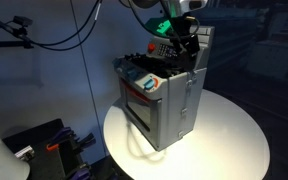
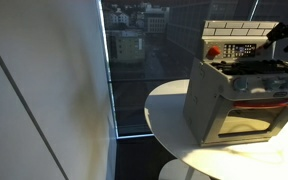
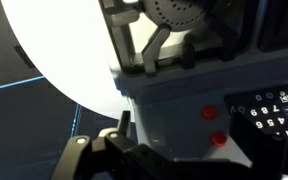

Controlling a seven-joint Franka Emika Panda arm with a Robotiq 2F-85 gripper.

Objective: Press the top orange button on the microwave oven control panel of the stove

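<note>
Closest to you in the wrist view is the gripper (image 3: 124, 150), dark and blurred along the bottom edge; its jaws stand fully open. Under everything lies the round white table (image 1: 234, 140), carrying the toy stove (image 1: 169, 105). Its oven compartment (image 2: 246, 122) is closed, and you can make out nothing inside. On the upright control panel (image 2: 239, 40), just beside the keypad (image 3: 274, 105), the top orange button (image 3: 218, 139) is probably the one farther from the burners (image 3: 169, 20). Come in square, press briefly with one fingertip, and avoid its neighbour (image 3: 209, 113).
</note>
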